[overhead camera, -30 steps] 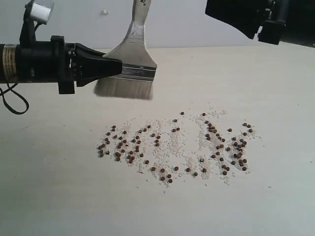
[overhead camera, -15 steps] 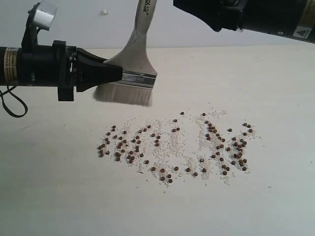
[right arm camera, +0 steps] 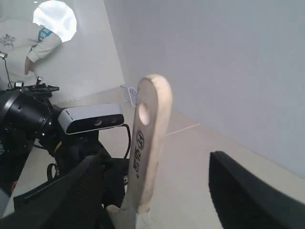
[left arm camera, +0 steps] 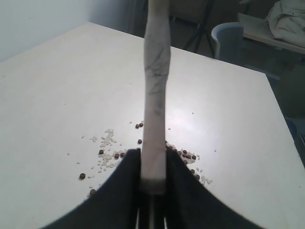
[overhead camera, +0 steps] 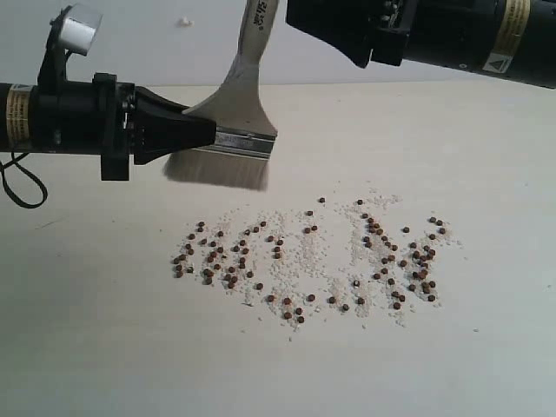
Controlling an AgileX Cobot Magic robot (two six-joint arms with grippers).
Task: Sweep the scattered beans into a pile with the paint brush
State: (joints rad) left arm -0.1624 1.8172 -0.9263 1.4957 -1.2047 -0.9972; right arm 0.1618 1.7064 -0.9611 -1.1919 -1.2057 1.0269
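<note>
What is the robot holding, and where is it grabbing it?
The left pincer holds the paint brush low down, by its metal band. The right pincer is open and still nearing the handle, gripping nothing.

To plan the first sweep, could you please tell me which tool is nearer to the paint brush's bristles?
Left. The left tool is clamped on the paint brush at its ferrule, right beside the bristles; the right tool is open and still nearing the handle's far end.
</note>
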